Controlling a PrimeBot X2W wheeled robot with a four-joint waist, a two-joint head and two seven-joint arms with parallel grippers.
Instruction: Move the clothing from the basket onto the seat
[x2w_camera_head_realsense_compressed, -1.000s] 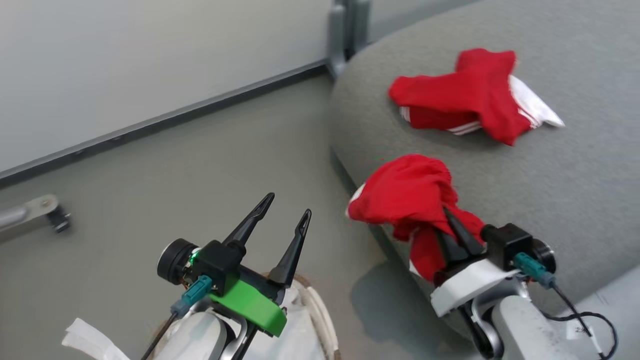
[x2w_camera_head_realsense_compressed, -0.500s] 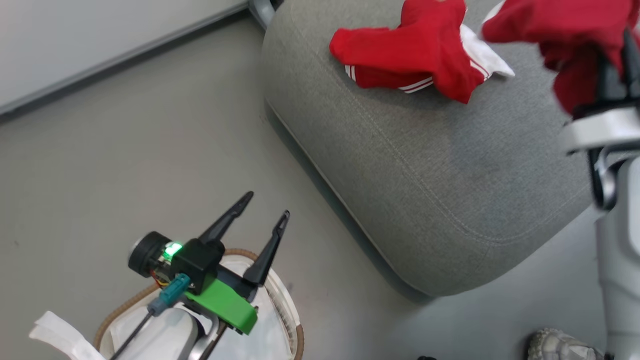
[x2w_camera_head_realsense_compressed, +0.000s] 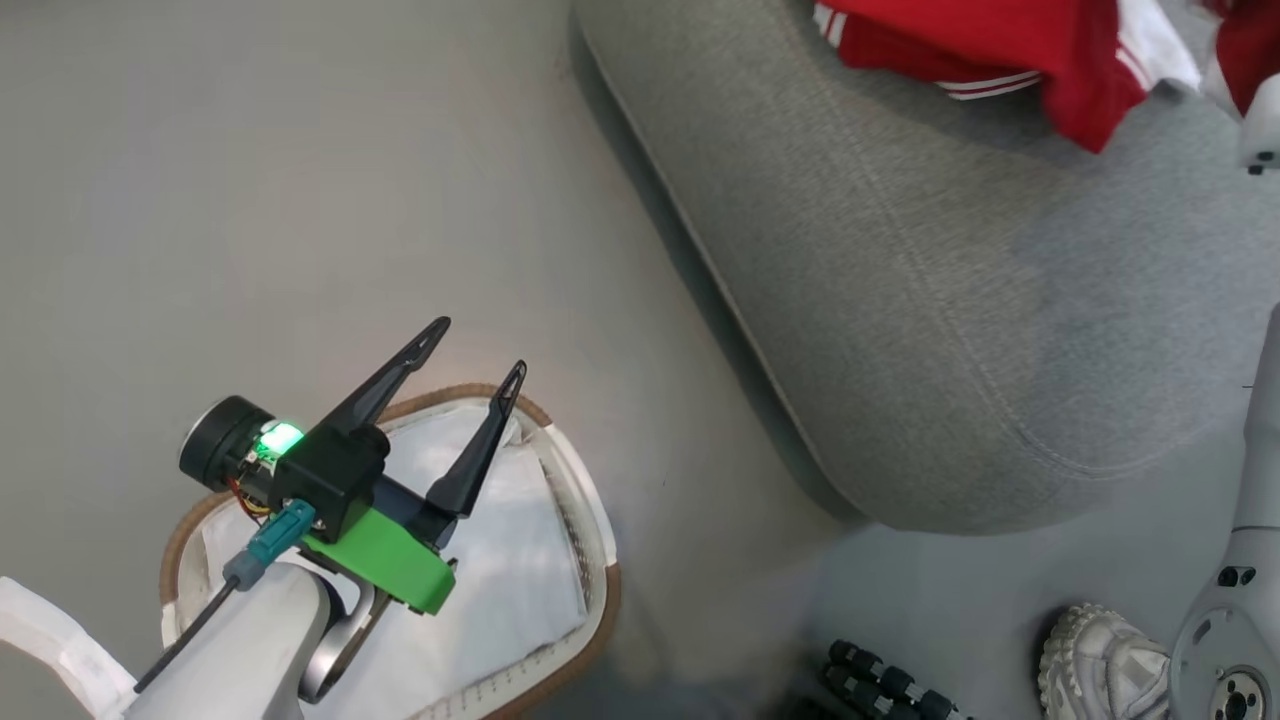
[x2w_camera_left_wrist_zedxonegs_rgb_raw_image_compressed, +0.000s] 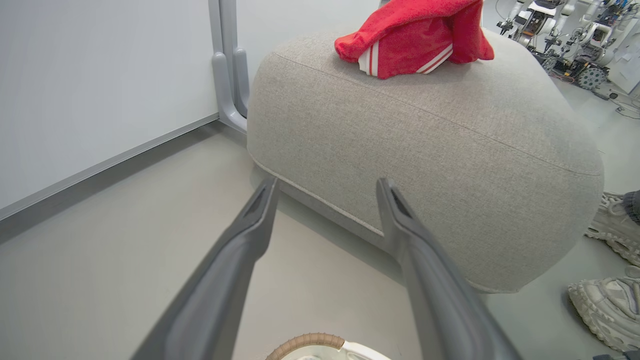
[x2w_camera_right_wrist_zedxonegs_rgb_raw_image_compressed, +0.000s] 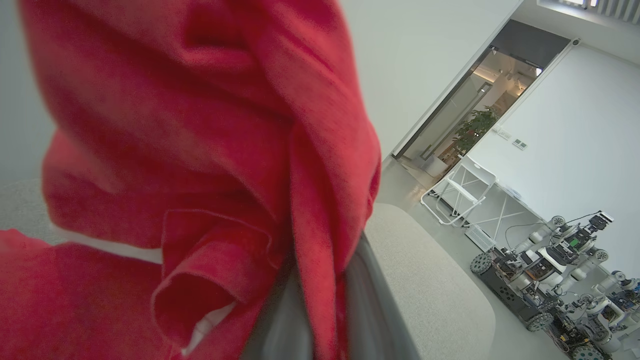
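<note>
My left gripper (x2w_camera_head_realsense_compressed: 478, 348) is open and empty, hovering over the white basket (x2w_camera_head_realsense_compressed: 597, 610), whose brown rim (x2w_camera_left_wrist_zedxonegs_rgb_raw_image_compressed: 305, 342) shows under the fingers in the left wrist view. Inside the basket I see just the white liner (x2w_camera_head_realsense_compressed: 510, 560). One red garment (x2w_camera_head_realsense_compressed: 1000, 45) with white stripes lies on the grey seat (x2w_camera_head_realsense_compressed: 950, 300), also seen as the red garment (x2w_camera_left_wrist_zedxonegs_rgb_raw_image_compressed: 415, 40) on the seat (x2w_camera_left_wrist_zedxonegs_rgb_raw_image_compressed: 425, 150). My right gripper (x2w_camera_right_wrist_zedxonegs_rgb_raw_image_compressed: 322, 310) is shut on a second red garment (x2w_camera_right_wrist_zedxonegs_rgb_raw_image_compressed: 200, 125), which drapes over the fingers and hides their tips, above the seat (x2w_camera_right_wrist_zedxonegs_rgb_raw_image_compressed: 430, 280).
A person's pale shoe (x2w_camera_head_realsense_compressed: 1100, 665) stands on the floor by the seat's near corner, with more shoes (x2w_camera_left_wrist_zedxonegs_rgb_raw_image_compressed: 610, 300) to the right. A black roller wheel stands beside it. A grey post (x2w_camera_left_wrist_zedxonegs_rgb_raw_image_compressed: 227, 65) and wall stand behind the seat. Other robots (x2w_camera_right_wrist_zedxonegs_rgb_raw_image_compressed: 555, 260) are parked far off.
The head camera has tilted down, shifting the whole picture. My right gripper has carried its red garment from the seat's near edge across the seat. The left gripper stays open.
</note>
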